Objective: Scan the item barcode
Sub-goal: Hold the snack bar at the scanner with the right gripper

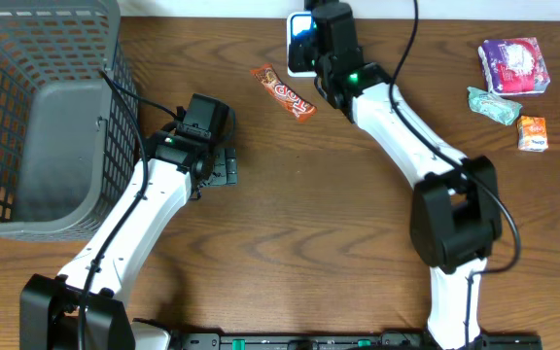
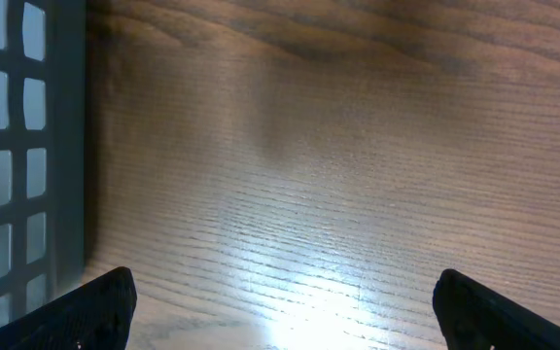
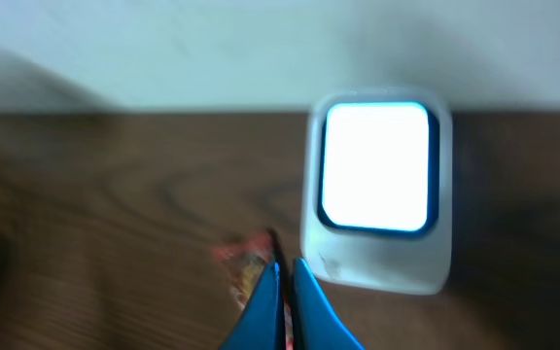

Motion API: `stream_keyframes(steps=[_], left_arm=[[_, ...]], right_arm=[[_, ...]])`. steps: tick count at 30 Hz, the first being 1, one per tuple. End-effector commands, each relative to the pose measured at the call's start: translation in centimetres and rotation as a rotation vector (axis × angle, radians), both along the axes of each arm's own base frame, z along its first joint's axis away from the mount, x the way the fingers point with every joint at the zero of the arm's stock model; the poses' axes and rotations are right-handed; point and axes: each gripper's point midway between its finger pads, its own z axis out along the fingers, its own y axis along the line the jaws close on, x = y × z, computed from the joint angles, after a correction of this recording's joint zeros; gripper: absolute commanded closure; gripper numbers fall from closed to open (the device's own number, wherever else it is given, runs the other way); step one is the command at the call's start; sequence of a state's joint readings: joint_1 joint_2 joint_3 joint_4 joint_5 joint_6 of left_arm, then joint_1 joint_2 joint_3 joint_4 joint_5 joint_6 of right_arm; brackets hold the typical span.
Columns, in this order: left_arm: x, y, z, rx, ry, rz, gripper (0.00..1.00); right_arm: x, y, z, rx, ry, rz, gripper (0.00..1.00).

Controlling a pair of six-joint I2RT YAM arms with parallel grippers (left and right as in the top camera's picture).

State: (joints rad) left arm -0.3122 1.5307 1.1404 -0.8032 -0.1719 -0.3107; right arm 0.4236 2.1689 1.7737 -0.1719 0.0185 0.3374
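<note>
Orange candy bar flat near the lit scanner, unheld. Right gripper pinched together, empty; left gripper spread wide by the basket. Likely pre-pickup: next needs opening, then lowering onto the bar.

Basket sits on the surface's left side, scanner at the back middle, candy bar just left of it, three packets clustered far right.
</note>
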Motion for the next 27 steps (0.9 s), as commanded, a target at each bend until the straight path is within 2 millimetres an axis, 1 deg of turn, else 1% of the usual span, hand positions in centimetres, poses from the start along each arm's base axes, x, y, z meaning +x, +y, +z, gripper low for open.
stream_keyframes(steps=[1, 2, 4, 5, 6, 8, 9, 10, 11, 13, 16, 18, 21, 22, 23, 24, 26, 27], left_arm=[[0.0, 0.4, -0.2, 0.022, 0.003, 0.006, 0.02], [0.0, 0.4, -0.2, 0.022, 0.003, 0.006, 0.02], [0.0, 0.4, -0.2, 0.022, 0.003, 0.006, 0.02], [0.0, 0.4, -0.2, 0.022, 0.003, 0.006, 0.02], [0.0, 0.4, -0.2, 0.022, 0.003, 0.006, 0.02], [0.0, 0.4, -0.2, 0.022, 0.003, 0.006, 0.02], [0.0, 0.4, -0.2, 0.022, 0.003, 0.005, 0.02], [0.0, 0.4, -0.2, 0.022, 0.003, 0.006, 0.02], [0.0, 0.4, -0.2, 0.022, 0.003, 0.006, 0.02], [0.0, 0.4, -0.2, 0.022, 0.003, 0.006, 0.02], [0.0, 0.4, -0.2, 0.022, 0.003, 0.006, 0.02], [0.0, 0.4, -0.2, 0.022, 0.003, 0.006, 0.02], [0.0, 0.4, -0.2, 0.022, 0.003, 0.006, 0.02], [0.0, 0.4, -0.2, 0.022, 0.003, 0.006, 0.02], [0.0, 0.4, -0.2, 0.022, 0.003, 0.005, 0.02], [0.0, 0.4, -0.2, 0.022, 0.003, 0.006, 0.02], [0.0, 0.4, -0.2, 0.022, 0.003, 0.006, 0.02], [0.0, 0.4, -0.2, 0.022, 0.003, 0.005, 0.02]], right_arm=[[-0.3, 0.1, -2.9, -0.006, 0.063, 0.015, 0.96], [-0.5, 0.4, -3.0, -0.003, 0.073, 0.028, 0.94], [-1.1, 1.0, -3.4, -0.002, 0.092, 0.049, 0.82], [-1.3, 1.2, -3.6, -0.009, 0.101, 0.053, 0.74], [-1.7, 1.6, -4.3, -0.048, 0.104, 0.078, 0.64], [-2.1, 1.8, -5.8, -0.097, 0.120, 0.110, 0.53], [-2.2, 1.9, -6.9, -0.109, 0.136, 0.117, 0.49], [-2.4, 2.0, -8.6, -0.120, 0.166, 0.121, 0.45], [-3.0, 2.0, -12.1, -0.145, 0.227, 0.128, 0.44], [-3.3, 1.9, -13.8, -0.157, 0.257, 0.129, 0.45], [-4.1, 1.8, -16.4, -0.182, 0.313, 0.135, 0.53], [-4.6, 1.8, -16.9, -0.203, 0.328, 0.152, 0.60], [-5.1, 2.3, -16.7, -0.251, 0.311, 0.208, 0.60], [-5.2, 2.4, -16.6, -0.264, 0.305, 0.223, 0.63], [-5.3, 2.6, -16.5, -0.277, 0.299, 0.241, 0.68], [-5.5, 2.8, -16.4, -0.282, 0.296, 0.247, 0.80], [-5.6, 3.0, -15.7, -0.283, 0.290, 0.251, 0.97], [-5.6, 3.1, -15.2, -0.281, 0.285, 0.252, 0.99]])
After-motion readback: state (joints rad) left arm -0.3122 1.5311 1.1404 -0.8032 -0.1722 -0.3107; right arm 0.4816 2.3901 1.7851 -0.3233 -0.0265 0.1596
